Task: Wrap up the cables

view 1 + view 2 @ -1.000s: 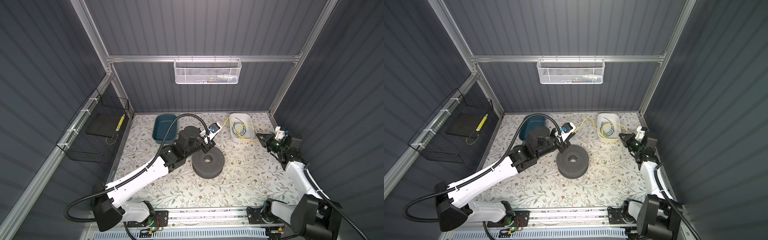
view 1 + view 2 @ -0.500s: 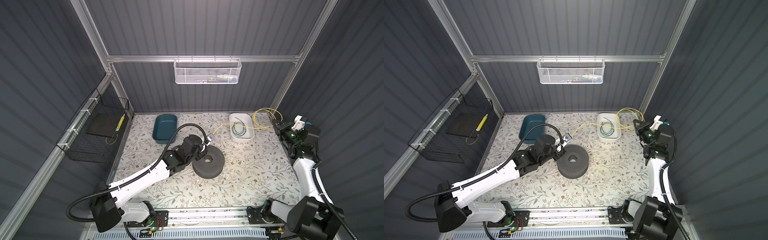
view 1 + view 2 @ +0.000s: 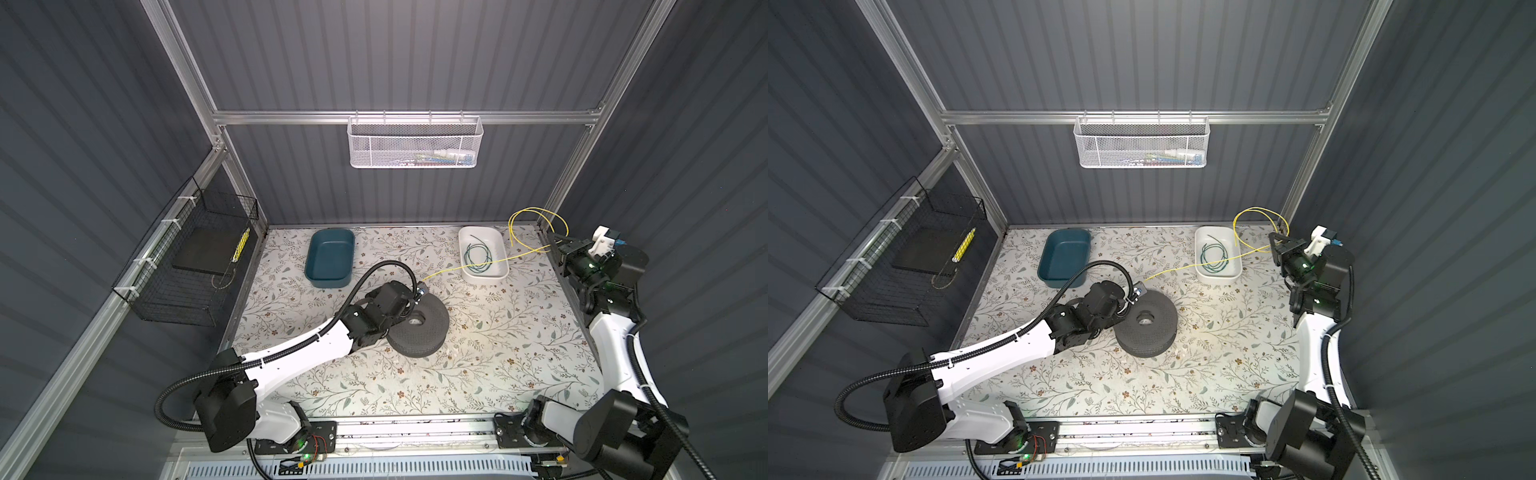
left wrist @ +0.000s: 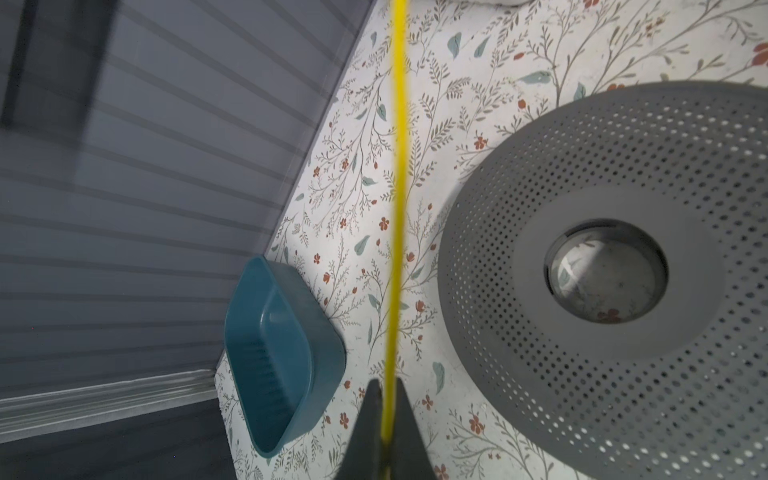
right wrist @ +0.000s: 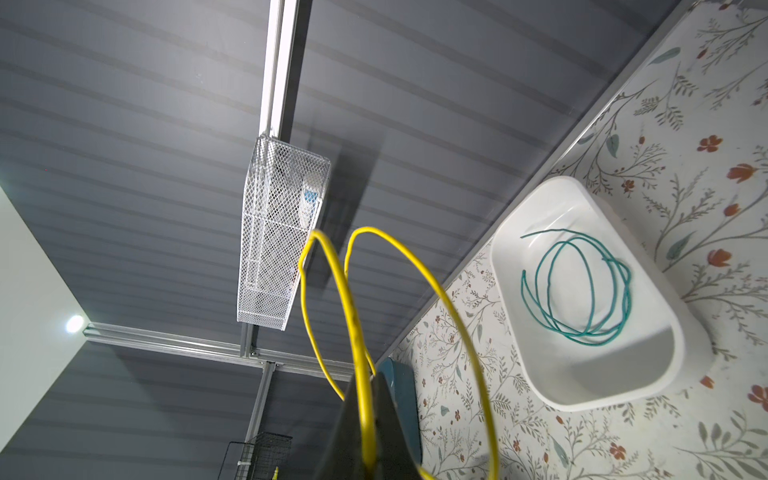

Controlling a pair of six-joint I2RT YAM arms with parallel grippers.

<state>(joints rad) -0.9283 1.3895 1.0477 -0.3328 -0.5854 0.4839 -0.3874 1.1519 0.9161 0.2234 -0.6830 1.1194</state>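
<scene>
yellow cable (image 5: 351,307) in right gripper (image 5: 368,378)

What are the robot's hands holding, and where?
The yellow cable. The left gripper pinches near its end; the right gripper farther along, beside the loose loops.

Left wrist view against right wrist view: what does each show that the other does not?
Only the left wrist view shows the grey perforated disc with its centre hole and the left claw. Only the right wrist view shows the white tray holding the coiled green cable, the white mesh basket and the right claw. Both show the yellow cable between claw tips (straight in the left, looped in the right), the teal tray and the floral table cover.
</scene>
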